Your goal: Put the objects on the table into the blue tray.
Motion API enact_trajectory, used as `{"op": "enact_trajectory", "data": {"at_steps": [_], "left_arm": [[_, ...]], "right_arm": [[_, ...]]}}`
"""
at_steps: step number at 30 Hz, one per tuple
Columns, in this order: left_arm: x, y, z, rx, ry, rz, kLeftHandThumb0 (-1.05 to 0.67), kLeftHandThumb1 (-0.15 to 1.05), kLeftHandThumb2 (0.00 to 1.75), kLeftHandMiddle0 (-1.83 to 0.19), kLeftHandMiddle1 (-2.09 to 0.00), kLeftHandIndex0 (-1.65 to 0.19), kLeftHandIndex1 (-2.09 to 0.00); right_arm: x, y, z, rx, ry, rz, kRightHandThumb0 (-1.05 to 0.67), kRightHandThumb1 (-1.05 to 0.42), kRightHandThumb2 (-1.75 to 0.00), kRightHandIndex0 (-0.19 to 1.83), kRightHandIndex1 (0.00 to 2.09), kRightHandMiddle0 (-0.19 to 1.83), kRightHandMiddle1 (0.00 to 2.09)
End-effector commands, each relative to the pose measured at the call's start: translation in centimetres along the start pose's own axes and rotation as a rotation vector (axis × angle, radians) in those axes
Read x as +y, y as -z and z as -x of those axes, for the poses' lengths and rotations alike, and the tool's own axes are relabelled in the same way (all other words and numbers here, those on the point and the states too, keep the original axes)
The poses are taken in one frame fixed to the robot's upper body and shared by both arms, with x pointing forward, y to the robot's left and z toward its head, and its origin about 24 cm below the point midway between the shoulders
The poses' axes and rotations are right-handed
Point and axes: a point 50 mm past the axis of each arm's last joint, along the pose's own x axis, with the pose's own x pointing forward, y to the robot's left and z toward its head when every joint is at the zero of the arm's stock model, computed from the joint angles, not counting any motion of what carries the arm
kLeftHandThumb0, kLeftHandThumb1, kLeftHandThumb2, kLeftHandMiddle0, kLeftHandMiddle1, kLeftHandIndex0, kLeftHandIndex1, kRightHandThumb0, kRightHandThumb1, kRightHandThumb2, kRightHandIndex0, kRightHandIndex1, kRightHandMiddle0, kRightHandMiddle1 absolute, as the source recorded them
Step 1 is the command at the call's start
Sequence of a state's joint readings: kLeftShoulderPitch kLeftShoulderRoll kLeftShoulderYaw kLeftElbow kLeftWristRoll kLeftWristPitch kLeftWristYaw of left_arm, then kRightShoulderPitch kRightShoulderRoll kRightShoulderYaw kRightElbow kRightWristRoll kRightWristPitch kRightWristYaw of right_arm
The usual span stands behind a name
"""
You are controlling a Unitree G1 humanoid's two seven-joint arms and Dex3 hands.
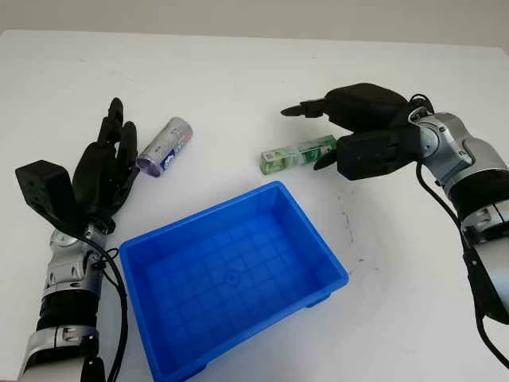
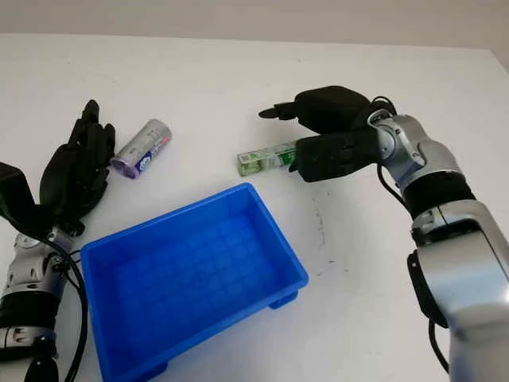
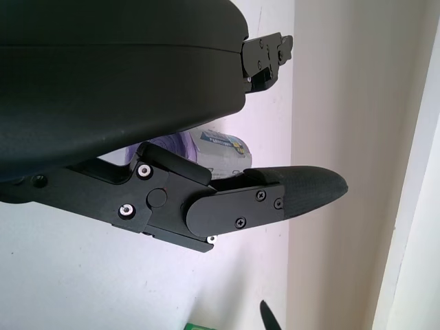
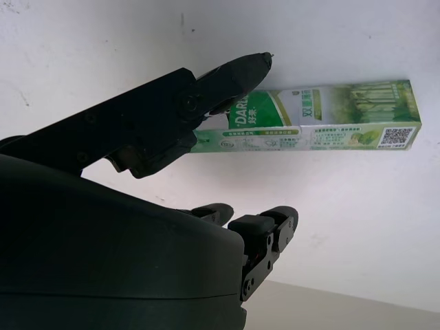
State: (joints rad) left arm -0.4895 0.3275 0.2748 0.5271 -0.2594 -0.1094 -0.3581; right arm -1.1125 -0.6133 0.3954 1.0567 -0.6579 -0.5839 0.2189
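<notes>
A green toothpaste box (image 1: 296,153) lies on the white table just beyond the blue tray's (image 1: 208,212) far right corner. My right hand (image 1: 312,137) is at the box's right end, open, with its thumb (image 4: 206,89) across the near side of the box (image 4: 344,117) and the other fingers (image 4: 271,223) held out above the far side; the hand is not closed on the box. A purple and silver can (image 1: 165,146) lies on its side at the left. My left hand (image 1: 119,135) stands open just left of the can (image 3: 221,147), apart from it.
The tray is empty and sits skewed in the near middle of the table. The table's far edge (image 1: 254,38) runs along the back. Bare table surface lies right of the tray and beyond both objects.
</notes>
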Motion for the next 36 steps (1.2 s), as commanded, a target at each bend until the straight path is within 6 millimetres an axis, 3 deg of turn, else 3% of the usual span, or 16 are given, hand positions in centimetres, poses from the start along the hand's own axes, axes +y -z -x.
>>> {"op": "enact_trajectory", "data": {"at_steps": [1,4,6,8,11,16,18,23,30,36], "left_arm": [[0.0,-0.4,-0.1,-0.009,0.003,-0.018,-0.76,1.05,0.57,0.19,0.0,0.19,0.0],[-0.1,-0.5,-0.2,-0.01,0.006,-0.016,-0.76,1.05,0.57,0.19,0.0,0.19,0.0],[-0.2,-0.5,-0.3,-0.01,0.007,-0.016,-0.76,1.05,0.57,0.19,0.0,0.19,0.0],[-0.3,-0.5,-0.4,-0.009,0.005,-0.019,-0.77,1.05,0.57,0.19,0.0,0.19,0.0],[-0.4,-0.5,-0.4,-0.009,0.002,-0.022,-0.77,1.05,0.57,0.19,0.0,0.19,0.0],[-0.5,-0.4,-0.4,-0.006,0.002,-0.011,-0.76,1.05,0.57,0.19,0.0,0.19,0.0],[-0.5,-0.3,-0.4,-0.006,0.003,0.0,-0.76,1.05,0.57,0.19,0.0,0.19,0.0],[-0.4,0.0,-0.2,-0.003,0.001,-0.002,-0.75,1.05,0.57,0.19,0.0,0.19,0.0],[-0.5,0.0,-0.2,-0.007,0.008,-0.001,-0.75,1.05,0.57,0.19,0.0,0.19,0.0],[-0.6,0.1,-0.2,-0.006,0.019,-0.007,-0.75,1.05,0.58,0.19,0.0,0.19,0.0]], "right_arm": [[0.2,-0.2,0.1,-0.027,0.013,0.016,-0.41,-0.78,-0.05,0.45,0.16,0.47,0.13],[0.7,-0.4,0.2,-0.056,0.01,0.053,-0.38,-0.81,-0.06,0.61,0.25,0.59,0.19],[0.9,-0.5,0.3,-0.078,0.016,0.061,-0.36,-0.84,-0.06,0.6,0.56,0.55,0.52],[1.2,-0.5,0.3,-0.093,0.02,0.06,-0.35,-0.86,-0.06,0.47,1.05,0.43,0.96],[1.7,-0.6,0.5,-0.112,0.026,0.068,-0.37,-0.89,-0.06,0.41,1.44,0.39,1.29],[2.9,-0.5,0.8,-0.14,0.055,0.157,-0.51,-0.96,-0.06,0.53,2.03,0.44,1.87],[3.4,-0.5,0.9,-0.147,0.057,0.184,-0.55,-1.01,-0.07,0.8,2.08,0.58,2.05],[4.0,-0.4,1.0,-0.157,0.062,0.23,-0.54,-1.02,-0.05,1.08,2.09,0.78,2.09],[2.3,-0.1,0.9,-0.137,0.133,0.273,-0.51,-1.03,-0.06,1.0,2.09,0.74,2.09],[-1.4,-0.5,1.0,-0.141,0.302,0.156,-0.42,-1.0,-0.05,1.0,2.09,0.73,2.09]]}}
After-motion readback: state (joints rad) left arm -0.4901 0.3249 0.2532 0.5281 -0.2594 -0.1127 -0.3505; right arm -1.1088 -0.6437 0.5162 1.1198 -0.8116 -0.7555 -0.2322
